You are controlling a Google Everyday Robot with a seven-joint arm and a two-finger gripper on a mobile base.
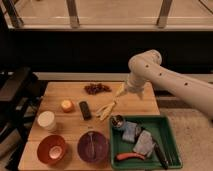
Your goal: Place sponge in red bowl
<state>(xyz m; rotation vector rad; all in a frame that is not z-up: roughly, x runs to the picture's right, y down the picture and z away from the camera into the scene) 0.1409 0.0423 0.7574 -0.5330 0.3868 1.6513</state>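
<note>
The gripper point(106, 111) hangs over the back right part of the worktop point(70, 127), its two pale fingers spread apart and holding nothing; whether the tips touch the wood I cannot tell. The sponge point(131, 131) lies nearer the front edge and off to the right as I see it, in the far-left corner of the green tray point(172, 131), just beside a small tin point(117, 122) and touching or nearly touching the grey rag point(145, 142). Its long side seems to run front to back, a little skewed, though I cannot be certain. I reckon the coming reach goes down and rightward over the tray rim. The red bowl point(51, 149) sits the other way, at the front left corner, beside the purple bowl point(92, 146).
</note>
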